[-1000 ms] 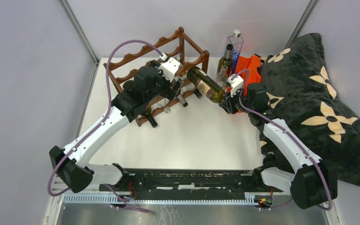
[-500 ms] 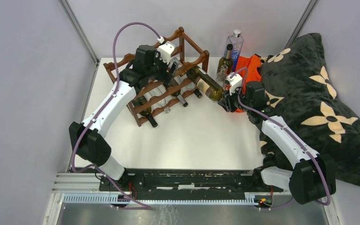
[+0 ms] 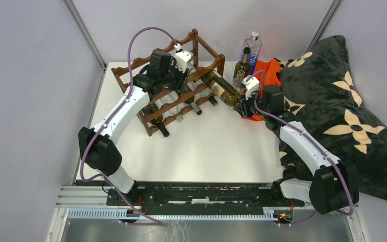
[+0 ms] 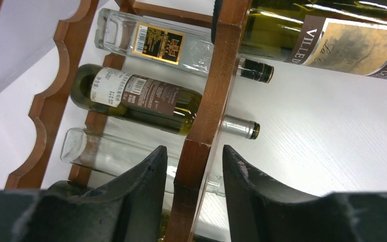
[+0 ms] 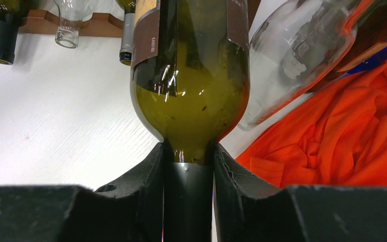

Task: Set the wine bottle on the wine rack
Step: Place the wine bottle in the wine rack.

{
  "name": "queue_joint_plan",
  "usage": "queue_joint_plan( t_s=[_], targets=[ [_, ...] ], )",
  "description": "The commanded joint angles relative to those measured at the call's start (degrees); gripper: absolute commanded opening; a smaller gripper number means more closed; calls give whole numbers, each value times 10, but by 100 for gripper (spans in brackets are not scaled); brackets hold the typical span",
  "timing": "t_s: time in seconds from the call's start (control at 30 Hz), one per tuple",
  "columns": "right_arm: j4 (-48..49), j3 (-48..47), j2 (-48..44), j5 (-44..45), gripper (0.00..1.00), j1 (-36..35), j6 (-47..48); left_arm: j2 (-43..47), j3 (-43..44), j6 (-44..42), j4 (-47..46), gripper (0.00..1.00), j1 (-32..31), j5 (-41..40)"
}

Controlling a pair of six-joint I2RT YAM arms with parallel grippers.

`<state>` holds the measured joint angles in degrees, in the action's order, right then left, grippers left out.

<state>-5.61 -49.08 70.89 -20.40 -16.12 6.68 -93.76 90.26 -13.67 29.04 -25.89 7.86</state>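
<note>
From where I stand, the job looks about half done. At the far left the wine rack [image 3: 196, 43] sits at an angle. The left gripper [image 4: 194, 151] has its fingers [image 4: 146, 176] on either side of the rack's upper front rail. Only slivers of gap show, so I can't tell whether they pinch the wood or merely bracket it. My guess is that it's there to steady the frame.

The lower tiers are already stocked. A clear labelled bottle [image 4: 151, 38], a dark green bottle [image 4: 131, 96] and a clear empty bottle [image 4: 101, 148] lie across the rails.

Just right of them, the wine bottle [image 3: 220, 89] hangs tilted at the rack's right end. Its base is in among the upper rails, as far as I can make out, and its neck sticks out over the table, so it isn't lying in a cradle yet. The right gripper [image 5: 188, 148] is clamped tight around that neck. What's left, I'd say, is sliding the bottle in, settling it and letting go.

Further right stand a green bottle [image 3: 242, 63] and a tall clear bottle [image 3: 253, 48], beside an orange cloth [image 3: 271, 70] and a black flowered blanket [image 3: 332, 101].
</note>
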Motion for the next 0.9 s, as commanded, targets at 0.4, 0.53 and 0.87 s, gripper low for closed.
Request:
queue_joint_plan(
  t_s=[0.4, 0.53, 0.87],
  targets=[
    [112, -82, 23, 49, 0, -67, 1, 15, 21, -18, 25, 9, 12, 93],
    [111, -104, 43, 61, 0, -76, 9, 22, 15, -26, 27, 8, 17, 109],
    [131, -148, 90, 115, 0, -114, 23, 34, 0, -32, 24, 6, 24, 120]
  ],
)
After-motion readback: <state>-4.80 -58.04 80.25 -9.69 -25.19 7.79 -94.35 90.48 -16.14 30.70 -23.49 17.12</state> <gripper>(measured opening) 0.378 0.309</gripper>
